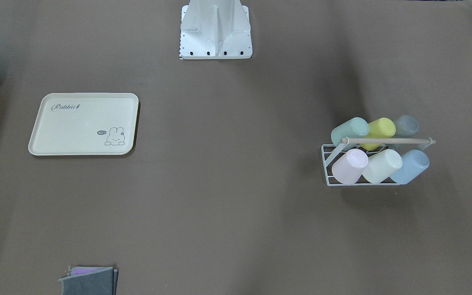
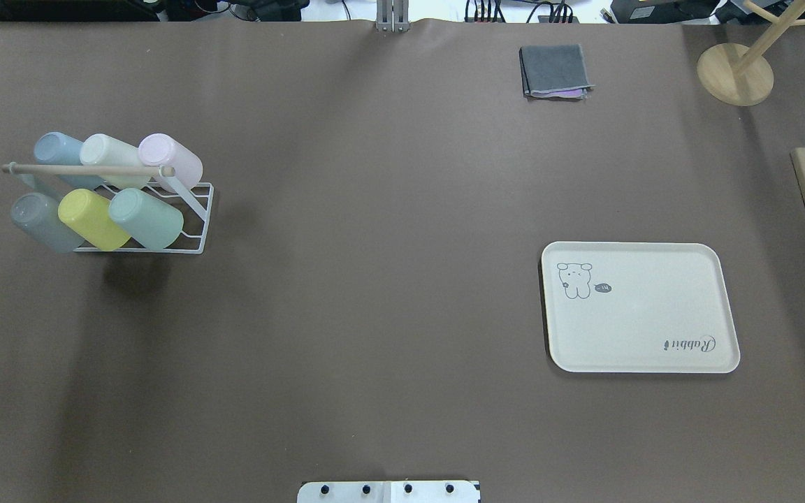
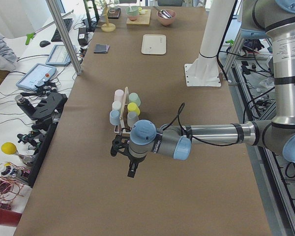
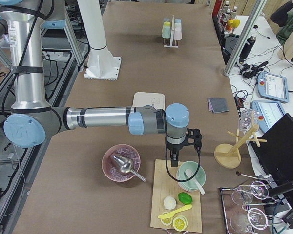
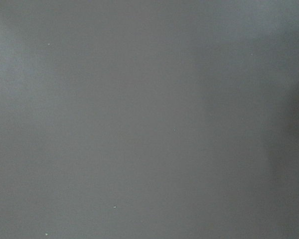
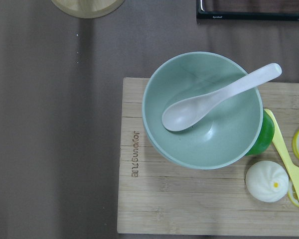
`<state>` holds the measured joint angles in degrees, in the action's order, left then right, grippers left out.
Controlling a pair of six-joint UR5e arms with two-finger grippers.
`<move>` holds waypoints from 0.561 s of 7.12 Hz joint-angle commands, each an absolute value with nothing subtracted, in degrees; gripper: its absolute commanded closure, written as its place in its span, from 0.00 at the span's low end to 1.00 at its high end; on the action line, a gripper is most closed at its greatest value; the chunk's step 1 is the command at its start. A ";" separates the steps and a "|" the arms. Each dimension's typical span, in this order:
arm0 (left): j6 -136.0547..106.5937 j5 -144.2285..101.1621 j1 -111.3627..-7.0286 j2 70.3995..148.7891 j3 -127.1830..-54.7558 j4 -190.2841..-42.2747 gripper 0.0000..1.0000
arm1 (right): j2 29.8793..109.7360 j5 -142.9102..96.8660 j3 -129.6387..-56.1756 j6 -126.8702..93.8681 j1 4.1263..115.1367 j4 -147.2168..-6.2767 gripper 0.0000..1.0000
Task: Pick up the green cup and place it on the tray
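The green cup [image 1: 350, 130] is a mint tumbler lying tilted in the near row of a white wire rack [image 2: 193, 241], beside a yellow cup [image 2: 92, 219]. It also shows in the overhead view [image 2: 145, 218]. The cream tray [image 1: 80, 127] with "Rabbit" script lies flat and bare on the table's other side [image 2: 647, 321]. My left gripper [image 3: 131, 169] hangs over bare table short of the rack; I cannot tell if it is open or shut. My right gripper [image 4: 175, 161] hangs over a wooden board past the tray; I cannot tell its state either.
The rack also holds grey, blue, cream and pink cups. A folded grey cloth [image 2: 555, 71] lies at the far edge. A green bowl with a white spoon [image 6: 204, 117] sits on the wooden board [image 6: 139, 199]. A pink bowl [image 4: 121, 163] and a wooden stand [image 2: 734, 73] are nearby.
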<state>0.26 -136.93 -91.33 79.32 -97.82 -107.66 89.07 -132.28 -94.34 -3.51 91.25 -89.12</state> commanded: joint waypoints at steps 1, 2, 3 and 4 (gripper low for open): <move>0.26 -136.93 -91.32 79.10 -98.09 -107.49 0.02 | 88.95 -132.10 -94.22 -3.25 91.23 -89.12 0.00; 0.35 -136.93 -91.23 79.01 -98.17 -107.49 0.02 | 88.95 -132.19 -94.22 -3.25 91.23 -89.12 0.00; 0.35 -137.11 -91.14 78.14 -98.61 -107.58 0.02 | 88.95 -132.19 -94.22 -3.25 91.23 -89.12 0.00; 0.26 -137.37 -90.71 77.70 -98.87 -107.49 0.02 | 88.77 -132.10 -94.31 -3.16 91.23 -89.12 0.00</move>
